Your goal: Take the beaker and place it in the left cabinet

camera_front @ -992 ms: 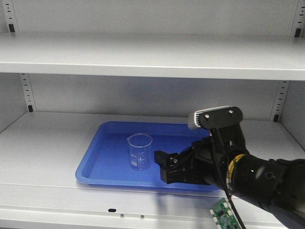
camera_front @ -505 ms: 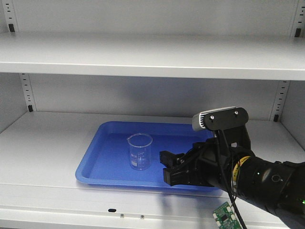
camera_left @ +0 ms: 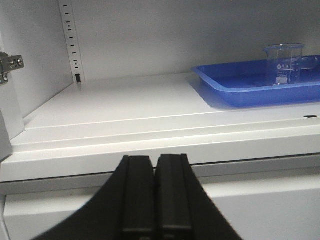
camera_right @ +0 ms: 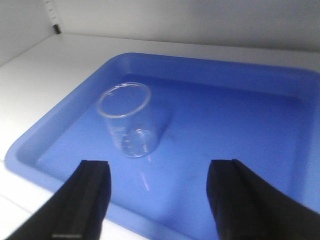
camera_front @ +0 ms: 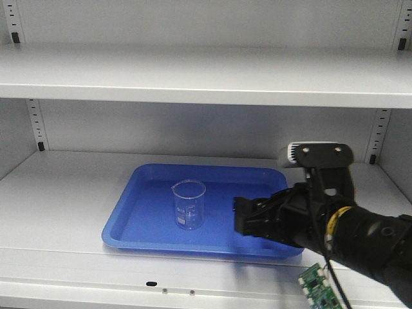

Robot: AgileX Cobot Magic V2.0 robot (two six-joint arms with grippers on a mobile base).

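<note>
— Since the frame a second ago, what differs?

— While the beaker (camera_front: 189, 204) stands where it stood, upright in the blue tray (camera_front: 148, 219), the right arm has shifted to the right. Its claw (camera_front: 248, 219) was just beside the beaker then; now it sits farther off, near the tray's right half, with blue floor showing between the two. The grey camera block on the wrist has moved right as well, and the green circuit board (camera_front: 317, 283) hanging under the arm has gone with it.

— How does the right claw stand?

— Released. The right wrist view shows its two black fingers (camera_right: 90, 200) spread wide apart with nothing between them, the beaker (camera_right: 130, 120) ahead and slightly left of the gap.

— And the left claw (camera_left: 155, 197)?

— Clenched, holding nothing: its fingers meet with only a seam between them. It hangs low in front of the shelf edge, well apart from the tray (camera_left: 235, 92).

— What else is around?

— The tray rests on the left cabinet's (camera_front: 58, 193) lower shelf, serving as the table, with a second shelf (camera_front: 193, 77) above and slotted strips (camera_front: 35, 122) in the back corners. A metal hinge (camera_left: 10, 65) shows at the left wall. Nothing stands between the right claw and the beaker.
</note>
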